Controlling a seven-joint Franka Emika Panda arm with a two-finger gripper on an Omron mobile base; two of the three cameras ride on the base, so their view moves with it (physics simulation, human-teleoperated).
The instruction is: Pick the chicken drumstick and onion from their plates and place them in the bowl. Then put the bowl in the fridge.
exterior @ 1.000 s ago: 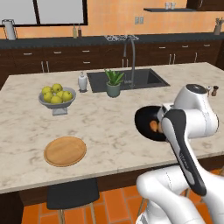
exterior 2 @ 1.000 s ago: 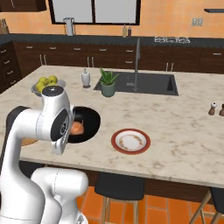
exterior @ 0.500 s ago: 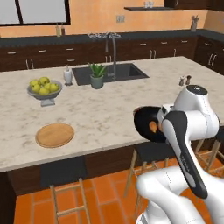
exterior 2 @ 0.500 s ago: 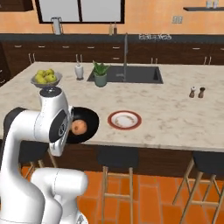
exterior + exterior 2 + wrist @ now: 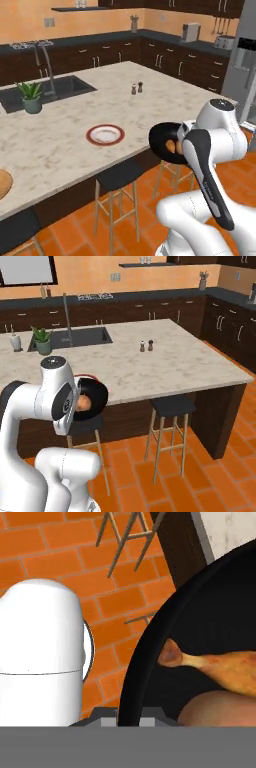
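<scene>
Since the earlier frame the base has turned, so both base views now face the island's far end. Glossy black round bowl hangs off the counter, its rim pinched in the narrow-shut gripper. Tall grey stainless-steel fridge stands at two o'clock. Hand view alone resolves golden-brown chicken drumstick, bone toward nine o'clock, above round orange-brown onion.

Glossy black bowl, golden-brown drumstick

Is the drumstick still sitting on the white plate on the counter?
No, the white plate is bare; the drumstick lies inside the black bowl.
</scene>
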